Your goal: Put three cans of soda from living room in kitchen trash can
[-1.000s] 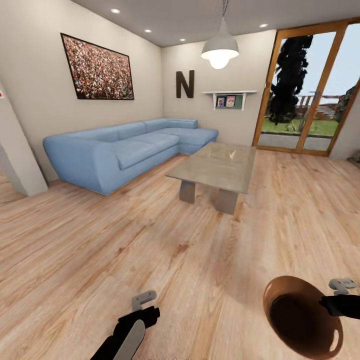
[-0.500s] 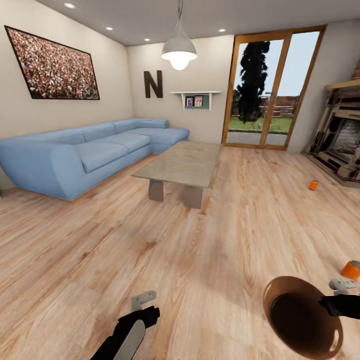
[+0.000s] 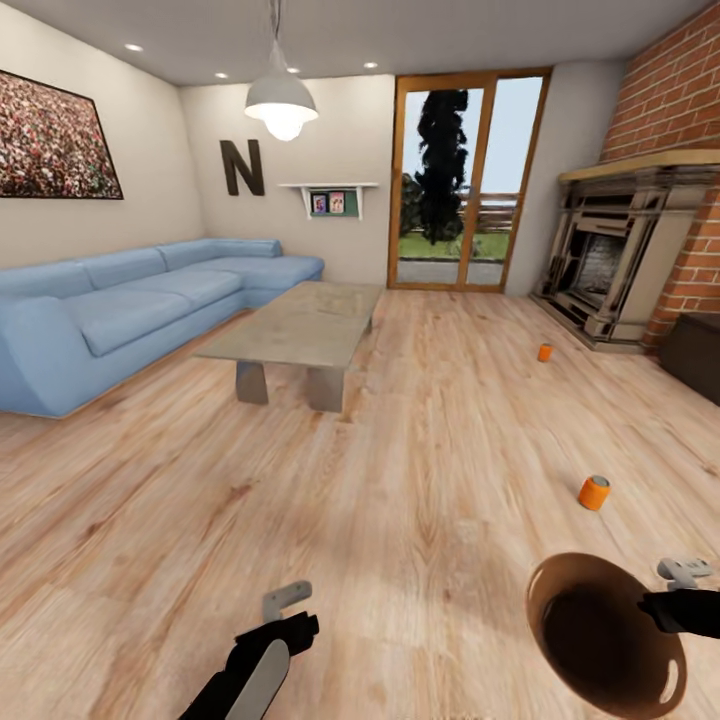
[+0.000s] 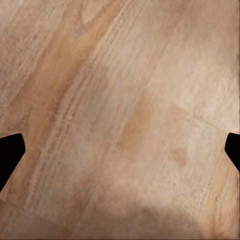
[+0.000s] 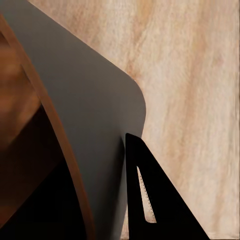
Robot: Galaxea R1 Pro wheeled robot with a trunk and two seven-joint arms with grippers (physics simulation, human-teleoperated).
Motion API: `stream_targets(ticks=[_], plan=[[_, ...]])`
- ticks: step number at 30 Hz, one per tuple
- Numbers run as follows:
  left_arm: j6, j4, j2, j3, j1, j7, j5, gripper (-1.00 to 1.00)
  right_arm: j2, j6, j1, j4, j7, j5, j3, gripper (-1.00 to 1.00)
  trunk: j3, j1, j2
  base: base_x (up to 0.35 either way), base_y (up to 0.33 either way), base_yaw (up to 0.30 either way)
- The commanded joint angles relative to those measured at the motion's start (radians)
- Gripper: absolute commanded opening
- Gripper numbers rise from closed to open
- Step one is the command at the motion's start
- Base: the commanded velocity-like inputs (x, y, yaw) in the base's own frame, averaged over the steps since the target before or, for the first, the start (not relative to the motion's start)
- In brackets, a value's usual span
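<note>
Swinging right, the head camera revealed 2 orange soda cans (image 3: 594, 492) on the floor; right gripper (image 3: 668, 610) pinched the trash can (image 3: 604, 632) rim, left gripper (image 3: 290, 625) spread empty

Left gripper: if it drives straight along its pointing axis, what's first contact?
Likely the wood floor. The left gripper is open and looks straight at bare boards; depth is unclear.

On the floor (image 3: 400, 480), one soda can (image 3: 594, 492) is standing at about two o'clock, just beyond the trash can (image 3: 604, 632). A second can (image 3: 545, 352) is sitting farther off at one o'clock, before the fireplace (image 3: 612, 255). The coffee table (image 3: 295, 325) is standing at eleven o'clock, with the sofa (image 3: 120, 310) lying to its left.
</note>
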Motion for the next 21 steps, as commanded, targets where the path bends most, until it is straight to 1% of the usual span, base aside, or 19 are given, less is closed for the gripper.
stream_targets(ticks=[1, 14, 19, 21], plan=[[0.0, 0.0, 0.0, 0.0, 0.0, 0.0, 0.0, 1.0, 0.0, 0.005, -0.001, -0.001, 0.002, -0.015, 0.0, -1.0, 0.0, 0.0, 0.0, -0.026, -0.056, -0.295], [0.0, 0.0, 0.0, 0.0, 0.0, 0.0, 0.005, 1.0, 0.0, 0.005, -0.001, -0.001, 0.002, -0.015, 0.0, -1.0, 0.0, 0.0, 0.0, -0.005, -0.011, -0.295], [0.0, 0.0, -0.001, -0.001, 0.0, 0.0, 0.001, 1.0, 0.0, 0.005, -0.001, -0.001, 0.003, -0.015, 0.0, -1.0, 0.0, 0.0, 0.0, 0.0, -0.002, -0.295], [0.0, 0.0, -0.002, -0.001, 0.0, 0.0, 0.0, 1.0, 0.0, 0.005, -0.001, -0.001, 0.003, -0.015, 0.0, -1.0, 0.0, 0.0, 0.0, 0.0, -0.129, -0.295]])
